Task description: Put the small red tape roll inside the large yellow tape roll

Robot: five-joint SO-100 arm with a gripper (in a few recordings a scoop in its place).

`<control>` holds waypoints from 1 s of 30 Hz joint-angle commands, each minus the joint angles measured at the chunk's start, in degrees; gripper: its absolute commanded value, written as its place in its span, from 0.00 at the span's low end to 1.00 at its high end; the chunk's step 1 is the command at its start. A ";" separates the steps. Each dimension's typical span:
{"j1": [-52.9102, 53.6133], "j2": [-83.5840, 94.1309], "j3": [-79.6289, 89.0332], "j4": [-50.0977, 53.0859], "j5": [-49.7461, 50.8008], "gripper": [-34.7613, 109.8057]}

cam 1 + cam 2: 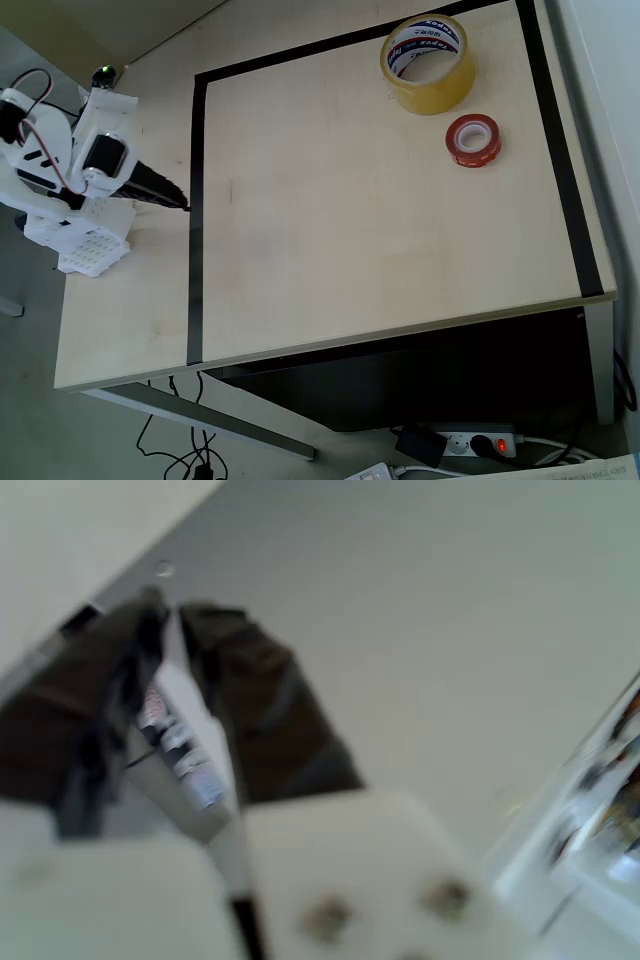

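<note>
The large yellow tape roll (428, 85) lies flat at the far right of the table, its white core printed in red and blue. The small red tape roll (473, 139) lies flat just in front and to the right of it, a small gap between them. My gripper (178, 198) sits far away at the table's left edge, folded low over the white arm base, its black fingers shut and holding nothing. In the blurred wrist view the dark fingers (260, 710) meet at the gripper's tips (170, 608), pointing down and outward at a pale surface.
A black tape line (196, 200) frames a large rectangle on the light wooden table (350, 230). The white arm base (80, 235) stands outside it on the left. A power strip (478, 441) and cables lie on the floor under the table's front edge.
</note>
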 commanded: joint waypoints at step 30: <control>-13.62 -90.26 -121.11 3.78 -4.75 0.24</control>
